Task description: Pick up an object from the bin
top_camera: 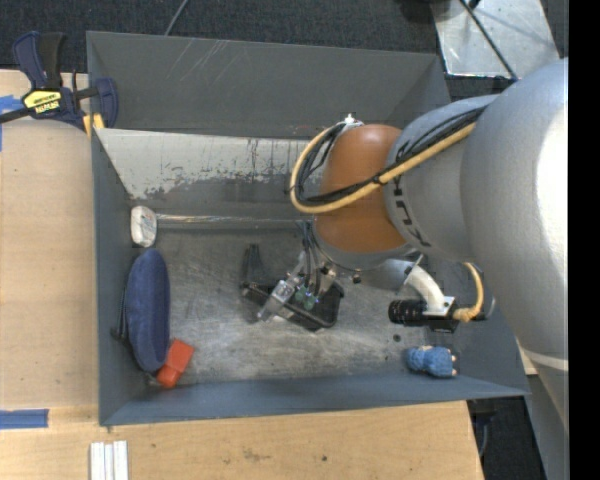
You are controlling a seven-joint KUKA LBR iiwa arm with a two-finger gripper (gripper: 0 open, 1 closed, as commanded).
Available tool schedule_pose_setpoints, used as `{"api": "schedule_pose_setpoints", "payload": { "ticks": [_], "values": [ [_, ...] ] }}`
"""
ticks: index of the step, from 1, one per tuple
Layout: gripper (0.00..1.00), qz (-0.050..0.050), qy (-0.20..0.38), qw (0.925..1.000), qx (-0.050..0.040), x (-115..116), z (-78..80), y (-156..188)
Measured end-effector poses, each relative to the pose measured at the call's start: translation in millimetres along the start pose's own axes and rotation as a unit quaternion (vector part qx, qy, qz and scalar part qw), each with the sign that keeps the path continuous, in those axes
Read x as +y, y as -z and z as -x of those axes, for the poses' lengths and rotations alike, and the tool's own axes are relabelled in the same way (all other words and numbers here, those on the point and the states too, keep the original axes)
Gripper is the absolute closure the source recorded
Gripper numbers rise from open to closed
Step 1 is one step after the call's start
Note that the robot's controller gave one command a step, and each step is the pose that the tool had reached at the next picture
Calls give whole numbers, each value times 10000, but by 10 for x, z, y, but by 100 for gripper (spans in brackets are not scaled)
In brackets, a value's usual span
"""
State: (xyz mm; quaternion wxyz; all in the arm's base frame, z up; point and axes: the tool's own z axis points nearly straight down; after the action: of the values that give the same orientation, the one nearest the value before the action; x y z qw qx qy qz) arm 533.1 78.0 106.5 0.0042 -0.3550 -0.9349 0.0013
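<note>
Several loose things lie scattered across the floor of the grey bin (260,88), and I'm looking down on all of them. My arm (500,198) comes in from the right, its orange cover (355,193) and looped cables over the middle of the bin. The hand (292,296) is down low at the centre of the floor, its own body black and blocky. I cannot tell from up here whether the hand is apart, together or clamped on anything, because wrist hardware covers that spot.

At the left of the hand stands a small dark finger (252,261), joined to its black body. Over by the left wall there's a long dark-blue pouch (147,303) running front to back. A small orange block (176,359) sits at its near end, touching or just beside it. A white crumpled lump (143,225) sits at its far end, in the back-left corner.

On the right side, beside the edge of the arm, I see a white curved piece with a black end (420,303). A small blue thing (432,360) lies near the front-right corner, well apart from the hand.
</note>
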Motion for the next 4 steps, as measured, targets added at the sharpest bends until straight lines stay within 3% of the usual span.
{"api": "schedule_pose_setpoints", "payload": {
  "ticks": [1,2,3,4],
  "values": [
    [0,55,-911,9958,13,-17,56,-310],
    [0,45,-889,9960,-22,-1,50,-293],
    [100,70,-896,9959,-56,10,76,-273],
    [100,20,-886,9961,-26,-5,74,109]
  ]
}}
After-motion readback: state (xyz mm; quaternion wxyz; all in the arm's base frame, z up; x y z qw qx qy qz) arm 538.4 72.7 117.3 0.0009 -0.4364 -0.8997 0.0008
